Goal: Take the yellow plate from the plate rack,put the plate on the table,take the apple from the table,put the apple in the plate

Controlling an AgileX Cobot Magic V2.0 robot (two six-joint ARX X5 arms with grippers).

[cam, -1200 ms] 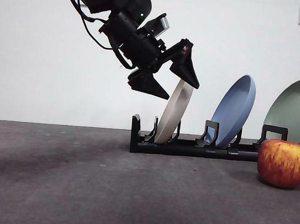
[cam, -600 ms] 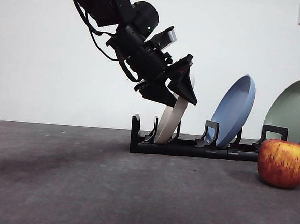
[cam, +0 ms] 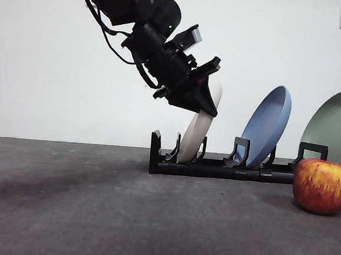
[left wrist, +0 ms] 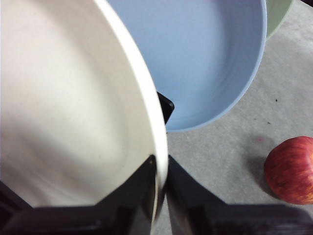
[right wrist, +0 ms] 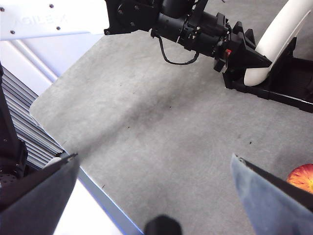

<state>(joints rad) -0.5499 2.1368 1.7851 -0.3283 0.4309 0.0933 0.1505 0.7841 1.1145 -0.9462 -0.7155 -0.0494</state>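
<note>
Grey worktop [cam: 93,210]: left gripper [left wrist: 159,169] fingers pinch the yellow plate [cam: 198,132] in the rack [cam: 214,166]; lifting could snag prongs.

Dark grey speckled table [cam: 92,216]. Directly on it: black plate rack [cam: 214,166] toward the back, apple [cam: 323,186] in front of the rack.

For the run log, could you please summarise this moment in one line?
left gripper: shut on yellow plate rim | plate: in plate rack | apple: on table | right gripper: open
</note>
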